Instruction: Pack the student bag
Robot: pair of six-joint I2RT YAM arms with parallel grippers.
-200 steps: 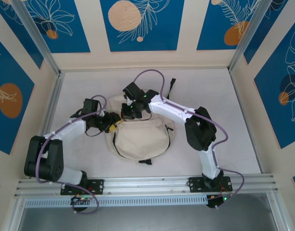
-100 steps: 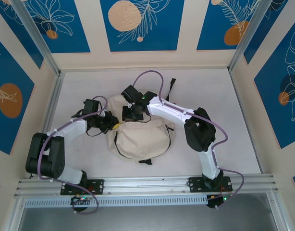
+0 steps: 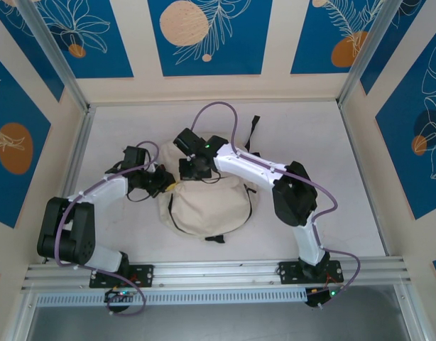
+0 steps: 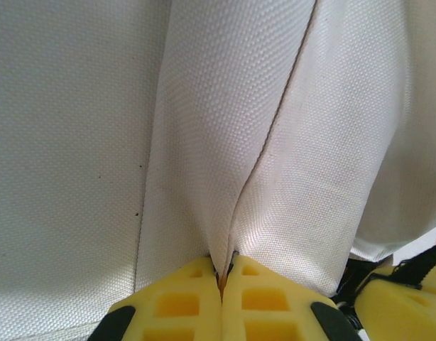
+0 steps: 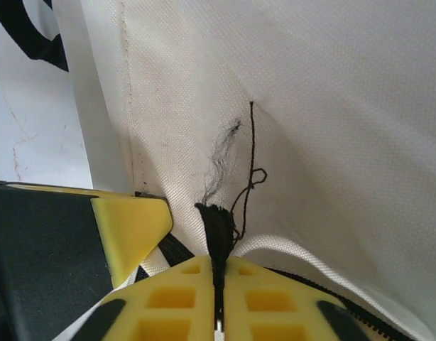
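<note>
1. Plainly, the left gripper (image 4: 221, 280) is closed tight: its yellow pads (image 4: 182, 305) meet on a pinched ridge of cream canvas, with no gap between them.
2. The right gripper (image 5: 218, 284) is likewise clamped, on a black tab (image 5: 216, 227) with frayed threads trailing from it. I take it for a zip pull or a loop, but cannot tell which.
3. From above, the two grips sit close together at the far-left edge of the bag (image 3: 207, 206) — likely one holds the cloth taut so the other can work the opening.
4. The bag lies flat near the middle of the table (image 3: 324, 142), a black strap (image 3: 255, 124) trailing toward the back wall.
5. It looks flat and unfilled, so I judge opening it to be the step in hand — packing lies ahead.
</note>
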